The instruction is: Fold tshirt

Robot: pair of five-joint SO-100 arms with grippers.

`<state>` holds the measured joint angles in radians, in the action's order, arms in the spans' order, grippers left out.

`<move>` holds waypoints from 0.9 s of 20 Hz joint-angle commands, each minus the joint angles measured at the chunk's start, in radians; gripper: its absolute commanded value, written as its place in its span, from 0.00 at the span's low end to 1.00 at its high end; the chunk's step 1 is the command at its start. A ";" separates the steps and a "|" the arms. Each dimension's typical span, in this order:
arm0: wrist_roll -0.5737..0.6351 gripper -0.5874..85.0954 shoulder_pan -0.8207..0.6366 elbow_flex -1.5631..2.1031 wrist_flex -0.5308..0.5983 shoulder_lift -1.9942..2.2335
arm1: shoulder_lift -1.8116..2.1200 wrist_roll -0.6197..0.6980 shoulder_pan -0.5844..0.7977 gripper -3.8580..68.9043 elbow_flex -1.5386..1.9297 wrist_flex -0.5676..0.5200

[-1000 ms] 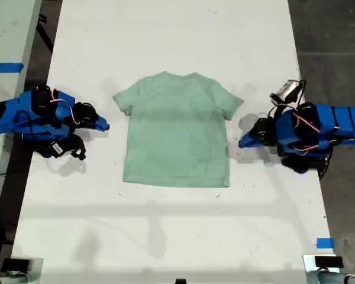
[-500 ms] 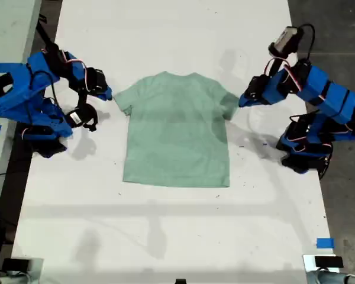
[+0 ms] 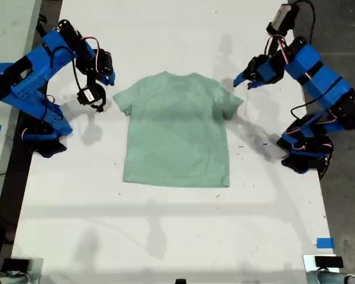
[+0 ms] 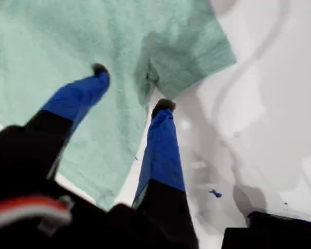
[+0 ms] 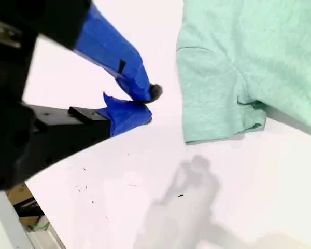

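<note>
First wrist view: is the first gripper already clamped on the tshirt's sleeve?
No. My first gripper is open, its fingertips spread apart above the tshirt with no cloth pinched between them.

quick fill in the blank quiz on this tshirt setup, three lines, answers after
1. My first claw hangs over a sleeve of the tshirt with its jaws ____.
2. My second claw is over the bare table beside the other sleeve, holding ____.
3. In the exterior view, the tshirt's collar points toward the picture's ____ edge.

Missing words: open; nothing; top
</note>
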<state>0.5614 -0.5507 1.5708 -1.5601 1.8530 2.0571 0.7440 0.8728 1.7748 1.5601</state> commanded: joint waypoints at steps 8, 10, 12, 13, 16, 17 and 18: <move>-0.002 0.01 0.009 0.021 0.052 -0.008 | -0.198 0.106 0.138 0.54 0.364 -0.471; -0.003 0.01 0.011 0.025 0.057 -0.014 | -0.291 0.106 0.140 0.53 0.388 -0.555; -0.005 0.01 0.015 0.026 0.058 -0.021 | -0.391 0.109 0.146 0.51 0.377 -0.604; -0.005 0.01 0.017 0.028 0.060 -0.023 | -0.437 0.114 0.150 0.45 0.367 -0.615; -0.006 0.01 0.023 0.038 0.064 -0.026 | -0.472 0.118 0.169 0.06 0.336 -0.607; -0.008 0.01 0.025 0.044 0.066 -0.026 | -0.474 0.129 0.169 0.04 0.327 -0.601; -0.009 0.01 0.028 0.049 0.067 -0.026 | -0.476 0.132 0.166 0.04 0.311 -0.574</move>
<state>0.5614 -0.5507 1.6245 -1.5125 1.8224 1.5754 0.8560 1.0262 2.0970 0.9649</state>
